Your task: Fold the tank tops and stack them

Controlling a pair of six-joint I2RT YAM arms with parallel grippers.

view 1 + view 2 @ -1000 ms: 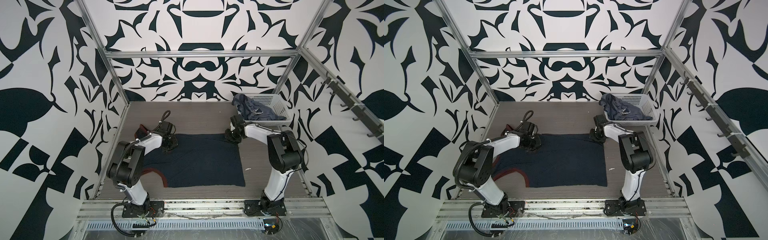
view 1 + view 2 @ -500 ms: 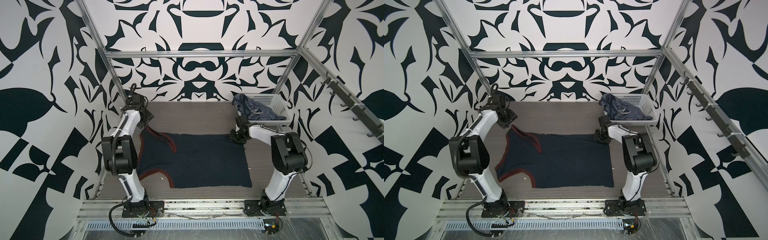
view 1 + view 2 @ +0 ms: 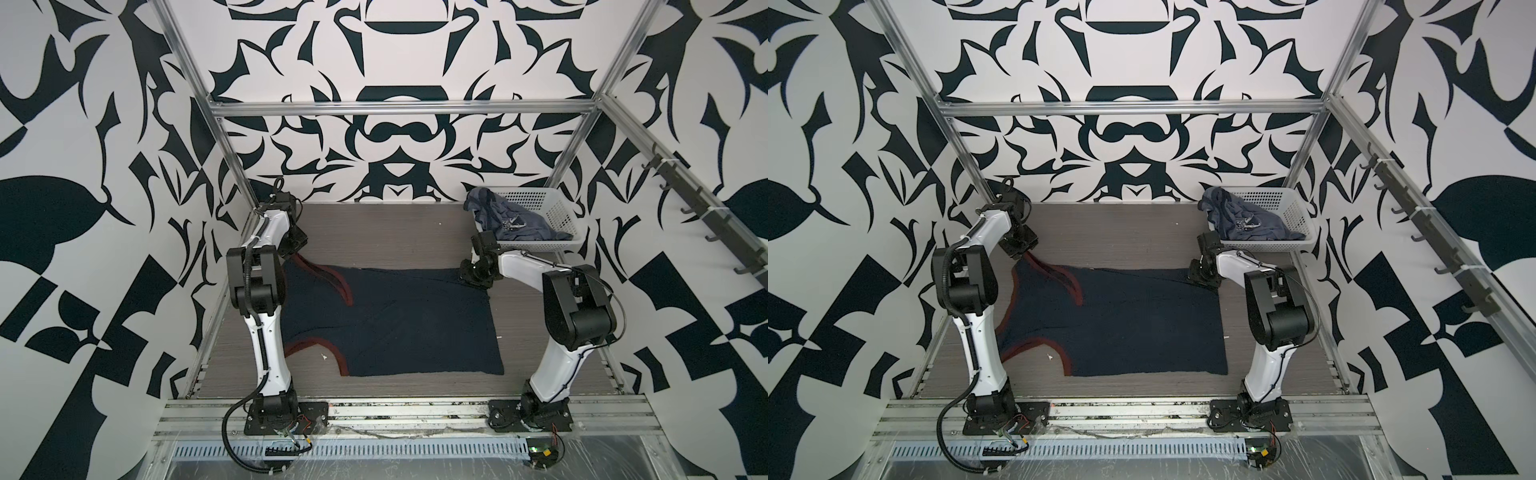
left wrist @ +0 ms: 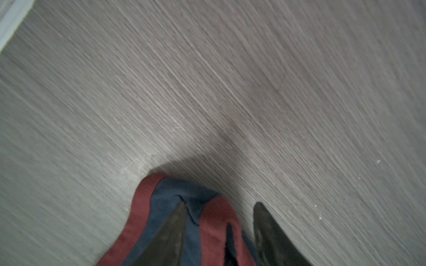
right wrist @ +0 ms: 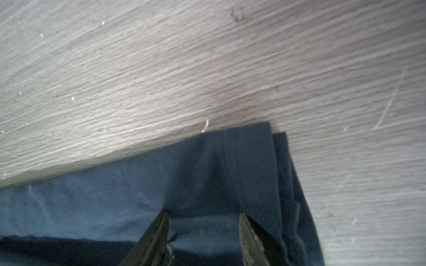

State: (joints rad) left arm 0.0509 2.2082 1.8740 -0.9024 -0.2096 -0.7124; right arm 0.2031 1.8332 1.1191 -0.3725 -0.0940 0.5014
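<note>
left gripper (image 4: 220,203) first: your two fingers stand partly apart, low over the wood at the far left of the table (image 3: 395,232). one finger (image 4: 177,230) lies on the red-trimmed strap (image 4: 147,207) of the navy tank top (image 3: 415,324). bare wood shows between the strap and your other finger, so the gap is not closed on the cloth. from that strap the shirt spreads flat across the middle of the table in both top views, with its hem to the right. your right gripper (image 5: 204,213) sits on the far hem corner, fingers parted with navy cloth across the gap; you cannot tell whether they grip it. just behind that arm, the slate-blue tank top (image 3: 511,222) lies crumpled in the white basket (image 3: 557,212), one edge hanging over the rim.
</note>
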